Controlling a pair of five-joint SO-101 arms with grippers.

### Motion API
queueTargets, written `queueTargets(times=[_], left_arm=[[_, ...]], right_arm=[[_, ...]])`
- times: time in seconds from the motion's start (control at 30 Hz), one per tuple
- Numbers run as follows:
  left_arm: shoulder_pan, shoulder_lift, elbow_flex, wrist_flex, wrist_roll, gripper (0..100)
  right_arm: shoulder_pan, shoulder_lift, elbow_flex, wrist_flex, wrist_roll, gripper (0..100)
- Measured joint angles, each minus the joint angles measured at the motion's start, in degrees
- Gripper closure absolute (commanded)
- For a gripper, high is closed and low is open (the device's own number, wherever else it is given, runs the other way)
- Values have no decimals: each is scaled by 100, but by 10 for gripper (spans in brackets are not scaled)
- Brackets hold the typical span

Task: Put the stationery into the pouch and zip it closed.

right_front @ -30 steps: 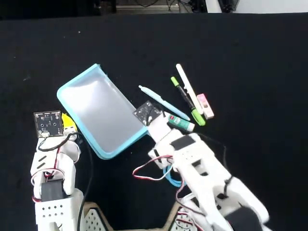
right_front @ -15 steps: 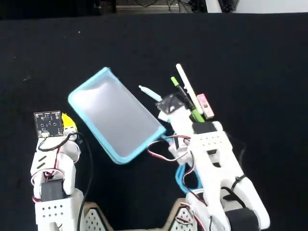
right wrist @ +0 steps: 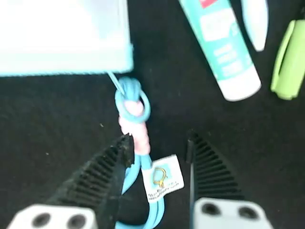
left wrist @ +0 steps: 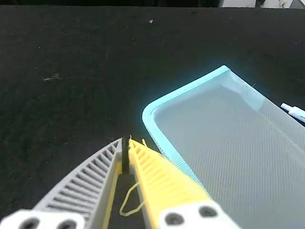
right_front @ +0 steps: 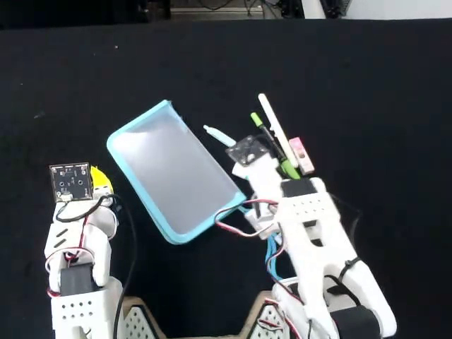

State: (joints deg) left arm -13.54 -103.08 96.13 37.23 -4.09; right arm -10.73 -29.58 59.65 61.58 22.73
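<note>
1. Left gripper (left wrist: 126, 151): is sitting near the pouch (right_front: 173, 173), off the long edge that faces the left arm. Its grey and yellow fingers are pressing together at the tips, clenched on nothing.
2. Right gripper (right wrist: 158, 143): is hovering low just off the pouch's corner on the right arm's side. Its black fingers are standing apart, released.
3. Pull cord (right wrist: 132, 107): a blue loop with a pink sleeve and a small white tag (right wrist: 162, 183) is trailing from that same pouch corner. It is running between the spread fingers and lying against one of them, not pinched.
4. Pouch: a clear mesh panel with a blue border is lying flat and slantwise on the black table (right_front: 367, 70). Whether its zip is done up cannot be told.
5. Teal tube (right wrist: 219, 47): is lying outside the pouch, just past the cord corner.
6. Light-blue pen (right_front: 219, 134): is lying just beside the pouch's long edge on the right arm's side.
7. Green marker (right_front: 272, 145), white pen (right_front: 277, 131) and pink eraser (right_front: 301, 155): are lying close together farther out from that edge, all outside the pouch.
</note>
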Motion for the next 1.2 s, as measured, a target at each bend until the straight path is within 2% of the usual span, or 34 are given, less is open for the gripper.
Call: queueTargets(times=[0.17, 0.4, 0.6, 0.7, 0.77, 0.83, 0.9, 0.97, 1.2], left_arm=[[0, 0, 0, 0, 0, 967], [0, 0, 0, 0, 0, 967], [0, 0, 0, 0, 0, 967], [0, 0, 0, 0, 0, 967], [0, 0, 0, 0, 0, 967], [0, 0, 0, 0, 0, 967], [0, 0, 0, 0, 0, 967], [0, 0, 0, 0, 0, 967], [62, 0, 0, 0, 0, 966]], right_arm=[[-554, 0, 0, -264, 0, 818], [-607, 0, 176, -413, 141, 818], [-607, 0, 835, -1371, 211, 818], [-607, 0, 914, -1486, 220, 820], [-607, 0, 932, -1495, 220, 876], [-607, 0, 1002, -1538, 220, 996], [-607, 0, 1011, -1547, 220, 960], [-607, -9, 1011, -1547, 220, 991], [-677, -9, 571, -1371, 220, 988]])
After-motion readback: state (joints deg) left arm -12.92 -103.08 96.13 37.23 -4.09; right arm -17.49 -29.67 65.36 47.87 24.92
